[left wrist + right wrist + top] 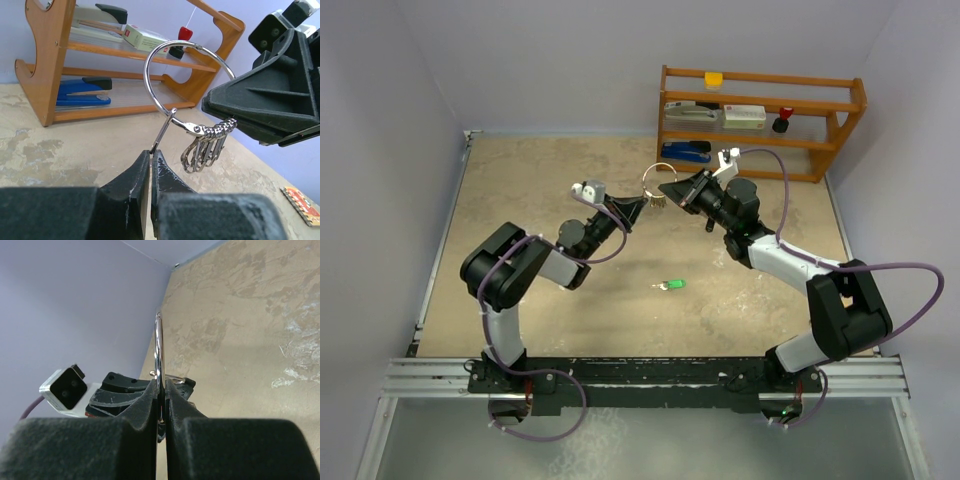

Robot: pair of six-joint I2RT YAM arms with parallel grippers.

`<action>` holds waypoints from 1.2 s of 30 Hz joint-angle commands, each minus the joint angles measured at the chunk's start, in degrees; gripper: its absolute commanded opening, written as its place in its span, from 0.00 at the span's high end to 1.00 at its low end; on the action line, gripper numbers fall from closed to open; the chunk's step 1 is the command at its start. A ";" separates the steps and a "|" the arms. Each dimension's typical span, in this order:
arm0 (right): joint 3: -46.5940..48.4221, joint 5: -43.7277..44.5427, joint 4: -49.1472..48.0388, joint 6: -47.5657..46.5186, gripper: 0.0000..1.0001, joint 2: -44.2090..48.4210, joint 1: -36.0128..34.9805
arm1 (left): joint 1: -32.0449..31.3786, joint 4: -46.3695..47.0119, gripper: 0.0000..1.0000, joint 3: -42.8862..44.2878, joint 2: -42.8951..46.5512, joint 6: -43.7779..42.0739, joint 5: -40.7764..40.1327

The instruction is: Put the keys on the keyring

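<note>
- Top view: the keyring (658, 175) is held above the table (540, 180) between the left gripper (632, 208) and the right gripper (670, 190). The green-headed key (670, 285) lies apart on the table nearer the bases, its long axis roughly left–right.
- Left wrist view: the keyring (145, 75) shows nearly face-on. A small silver key on it, seen edge-on, slants down into the left gripper (151, 156), whose jaws are closed on it. Small silver keys (205, 147) hang in a cluster.
- Right wrist view: the keyring (158, 347) shows edge-on — one upright line pinched tight in the right gripper (161, 385).
</note>
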State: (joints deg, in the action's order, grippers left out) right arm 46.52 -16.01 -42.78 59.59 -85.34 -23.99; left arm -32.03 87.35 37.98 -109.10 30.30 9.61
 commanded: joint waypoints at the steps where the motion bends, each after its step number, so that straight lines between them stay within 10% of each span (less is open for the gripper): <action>1: 0.25 -0.70 -2.73 -0.43 1.00 2.20 -0.18 | -0.26 11.27 1.00 -0.80 3.75 -1.86 0.21; 15: -0.21 -1.83 -2.48 -0.35 1.00 2.17 -0.18 | -0.28 11.26 0.89 -0.77 4.49 -1.68 0.35; 28: -0.95 -1.48 -2.13 -0.10 1.00 2.72 0.03 | -0.18 11.03 1.00 -2.49 5.87 -2.50 0.19; 36: -1.36 -2.22 -1.52 -0.48 1.00 1.19 1.66 | -0.14 -11.06 1.00 -2.02 15.11 -10.20 1.12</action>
State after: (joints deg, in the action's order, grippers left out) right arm 45.47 -16.53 -42.46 59.59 -85.32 -23.46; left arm -32.01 83.90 34.46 -101.03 25.98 9.76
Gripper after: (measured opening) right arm 0.062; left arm 0.004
